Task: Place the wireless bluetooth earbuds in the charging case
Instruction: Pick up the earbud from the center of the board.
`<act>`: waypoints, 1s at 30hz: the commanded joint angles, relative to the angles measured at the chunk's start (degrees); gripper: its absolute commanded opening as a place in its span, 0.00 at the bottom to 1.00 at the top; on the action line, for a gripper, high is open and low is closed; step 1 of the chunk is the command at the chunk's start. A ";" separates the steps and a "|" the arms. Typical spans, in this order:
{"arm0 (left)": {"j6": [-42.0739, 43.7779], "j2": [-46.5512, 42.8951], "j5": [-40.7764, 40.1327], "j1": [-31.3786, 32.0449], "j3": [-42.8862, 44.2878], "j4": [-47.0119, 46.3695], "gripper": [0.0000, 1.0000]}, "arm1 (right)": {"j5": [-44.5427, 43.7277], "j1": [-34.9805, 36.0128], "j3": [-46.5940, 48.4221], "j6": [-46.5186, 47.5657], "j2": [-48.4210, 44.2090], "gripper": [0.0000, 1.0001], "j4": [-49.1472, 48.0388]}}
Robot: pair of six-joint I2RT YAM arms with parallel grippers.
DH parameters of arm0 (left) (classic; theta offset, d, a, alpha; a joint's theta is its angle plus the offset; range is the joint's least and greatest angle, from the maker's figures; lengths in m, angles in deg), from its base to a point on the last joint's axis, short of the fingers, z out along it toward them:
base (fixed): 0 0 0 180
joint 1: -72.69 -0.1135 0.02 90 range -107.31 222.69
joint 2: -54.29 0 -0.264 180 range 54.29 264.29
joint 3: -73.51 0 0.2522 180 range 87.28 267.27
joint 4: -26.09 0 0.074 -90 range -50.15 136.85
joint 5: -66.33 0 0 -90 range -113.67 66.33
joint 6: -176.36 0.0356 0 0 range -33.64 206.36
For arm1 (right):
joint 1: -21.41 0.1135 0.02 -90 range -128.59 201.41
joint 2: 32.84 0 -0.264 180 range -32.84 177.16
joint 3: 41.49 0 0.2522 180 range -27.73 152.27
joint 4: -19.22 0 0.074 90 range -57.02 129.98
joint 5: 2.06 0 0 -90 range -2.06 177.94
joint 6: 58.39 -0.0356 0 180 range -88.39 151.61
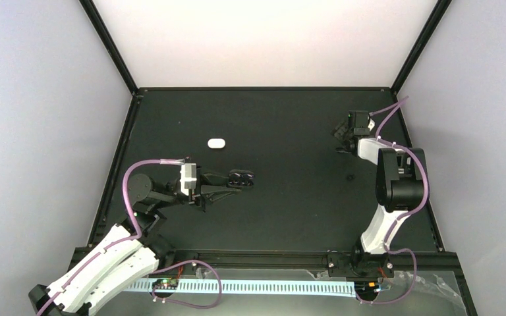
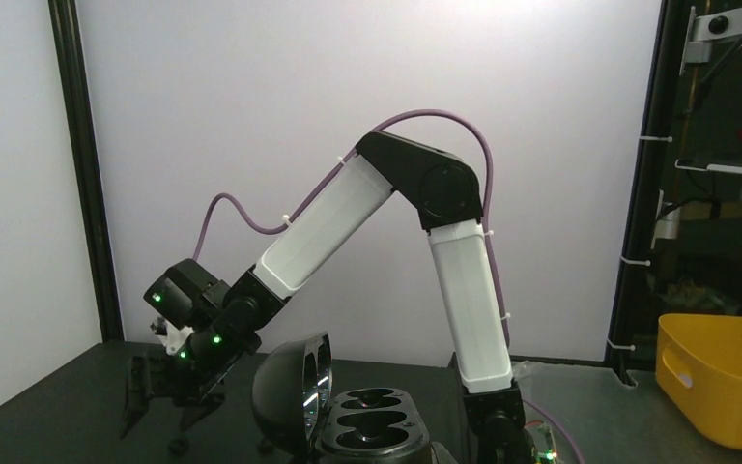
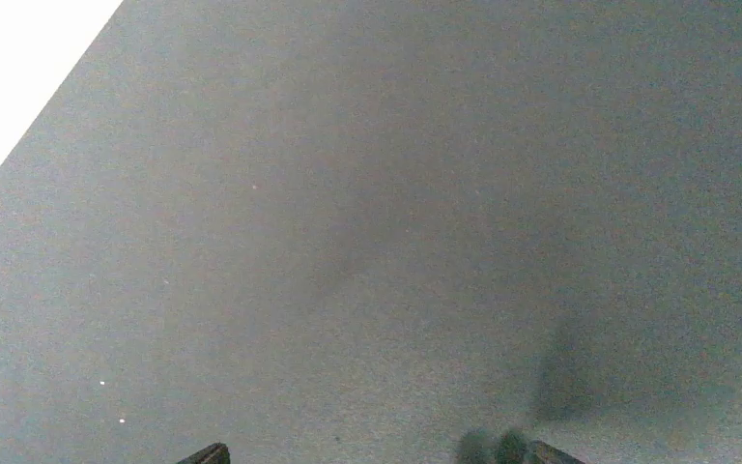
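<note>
A black charging case (image 1: 240,178) lies open just left of the table's middle. In the left wrist view the case (image 2: 377,420) shows two empty wells, with its lid standing up on the left. My left gripper (image 1: 229,183) is shut on it. My right gripper (image 1: 340,138) is at the back right, pointing down close over the mat. It is open and empty in the right wrist view (image 3: 377,454), and it also shows in the left wrist view (image 2: 166,411). No white earbuds are plainly in view. A small white pill-shaped object (image 1: 217,143) lies behind the case.
Two small dark blurred blobs (image 3: 488,447) sit on the mat by my right fingertip (image 3: 551,452). A black frame rail (image 1: 263,88) runs along the back edge. A yellow bin (image 2: 720,377) stands off the table.
</note>
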State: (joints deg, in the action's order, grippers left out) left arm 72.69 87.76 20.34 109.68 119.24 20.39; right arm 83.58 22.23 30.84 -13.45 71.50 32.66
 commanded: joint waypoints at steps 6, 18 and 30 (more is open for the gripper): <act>0.83 -0.18 -0.22 0.16 0.38 -0.85 0.02 | 1.19 -0.53 2.58 -0.30 1.99 0.78 3.90; 0.58 -1.47 -0.15 0.18 0.38 -0.93 0.02 | 4.69 -0.08 1.29 -0.23 -0.05 0.74 4.50; 0.54 -2.25 -0.11 0.10 0.38 -0.87 0.02 | 7.23 2.15 -0.73 -1.61 -0.98 0.73 4.36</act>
State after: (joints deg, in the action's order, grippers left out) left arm 72.69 86.41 20.25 109.68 119.24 20.49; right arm 89.46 23.47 31.84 -13.75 72.79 36.86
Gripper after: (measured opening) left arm 0.219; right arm 0.731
